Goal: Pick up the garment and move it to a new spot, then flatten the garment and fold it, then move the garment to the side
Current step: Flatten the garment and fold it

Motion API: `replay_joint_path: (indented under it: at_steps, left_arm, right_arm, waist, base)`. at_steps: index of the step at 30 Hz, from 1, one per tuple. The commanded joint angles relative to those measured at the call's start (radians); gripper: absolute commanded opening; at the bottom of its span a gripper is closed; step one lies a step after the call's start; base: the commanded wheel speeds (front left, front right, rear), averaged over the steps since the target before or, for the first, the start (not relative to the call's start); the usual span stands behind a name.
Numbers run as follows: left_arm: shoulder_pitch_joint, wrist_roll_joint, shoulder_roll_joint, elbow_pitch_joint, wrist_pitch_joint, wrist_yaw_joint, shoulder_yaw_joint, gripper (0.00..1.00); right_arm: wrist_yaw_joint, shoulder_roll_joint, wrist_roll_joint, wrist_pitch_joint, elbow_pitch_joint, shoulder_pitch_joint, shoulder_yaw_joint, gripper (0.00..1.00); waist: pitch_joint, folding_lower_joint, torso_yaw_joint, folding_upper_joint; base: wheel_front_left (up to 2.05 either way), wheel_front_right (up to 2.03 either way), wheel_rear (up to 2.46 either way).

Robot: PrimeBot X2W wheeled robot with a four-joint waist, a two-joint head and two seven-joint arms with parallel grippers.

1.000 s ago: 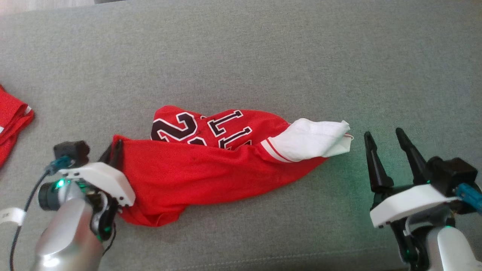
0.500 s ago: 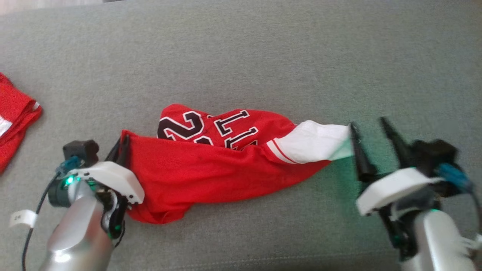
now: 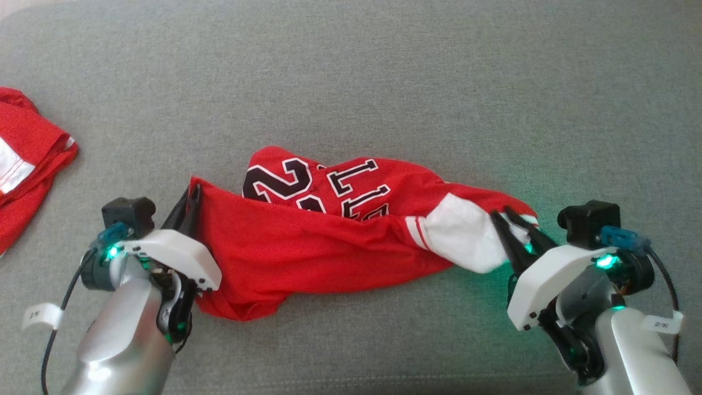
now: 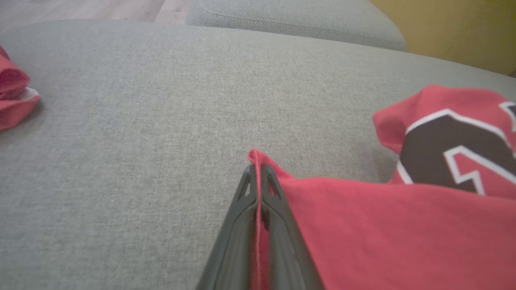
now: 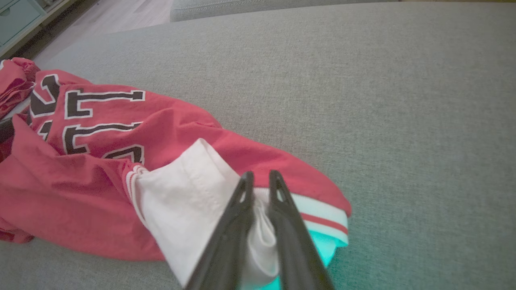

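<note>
The head camera looks steeply down on the grey cushion (image 3: 351, 82). Both wrist cameras sit low and close, looking along the left end effector (image 4: 257, 169) and right end effector (image 5: 262, 175); all share the red garment (image 3: 285, 252)

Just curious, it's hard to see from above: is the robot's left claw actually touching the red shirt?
Touching. The left wrist view shows the left gripper shut on the shirt, its red edge pinched between the fingers.

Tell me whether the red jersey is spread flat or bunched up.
Bunched up: the red jersey lies crumpled in a long band on the grey cushion, a fold covering part of its black number.
</note>
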Motion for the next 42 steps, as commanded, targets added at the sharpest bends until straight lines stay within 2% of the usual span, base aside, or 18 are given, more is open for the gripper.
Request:
replay_joint_path:
  at_steps: [1, 10, 17, 22, 27, 35, 42]
  left_arm:
    - [-0.040, 0.005, 0.029, -0.033, -0.011, 0.008, 0.039, 0.00]
    - [-0.026, 0.003, 0.041, -0.079, -0.020, 0.019, 0.057, 0.00]
    - [-0.025, 0.016, 0.049, -0.146, -0.024, 0.029, 0.080, 0.00]
    - [-0.023, 0.076, 0.065, -0.369, -0.024, 0.048, 0.149, 0.00]
    - [-0.054, 0.122, 0.083, -0.579, -0.024, 0.044, 0.183, 0.00]
    - [-0.205, 0.137, 0.111, -0.730, 0.024, 0.039, 0.189, 0.00]
    - [-0.337, 0.137, 0.120, -0.779, 0.093, 0.033, 0.181, 0.00]
  right_arm:
    - [0.008, -0.007, 0.006, 0.012, -0.043, -0.014, 0.025, 0.00]
    - [0.008, -0.008, 0.031, -0.001, -0.121, -0.017, 0.007, 0.00]
    - [0.008, -0.009, 0.010, -0.114, -0.168, -0.046, -0.015, 0.00]
    - [0.008, -0.056, 0.006, -0.189, -0.203, -0.111, -0.054, 0.00]
    - [0.008, -0.126, 0.012, -0.183, -0.238, -0.223, -0.099, 0.00]
    - [0.008, -0.206, 0.034, -0.149, -0.284, -0.435, -0.132, 0.00]
    - [0.008, -0.253, 0.079, -0.106, -0.273, -0.600, -0.125, 0.00]
  waist:
    - [-0.001, 0.0000, -0.002, 0.0000]
    - [-0.008, 0.0000, -0.011, 0.0000]
    - [-0.021, 0.0000, -0.017, 0.0000]
    - [-0.033, 0.0000, -0.018, 0.0000]
    - [-0.058, 0.0000, -0.015, 0.0000]
    - [-0.119, 0.0000, -0.015, 0.0000]
    - [-0.180, 0.0000, -0.027, 0.0000]
  base:
    - [0.00, 0.00, 0.00]
    - [0.00, 0.00, 0.00]
    - [0.00, 0.00, 0.00]
    - [0.00, 0.00, 0.00]
    - [0.00, 0.00, 0.00]
    - [0.00, 0.00, 0.00]
    - [0.00, 0.00, 0.00]
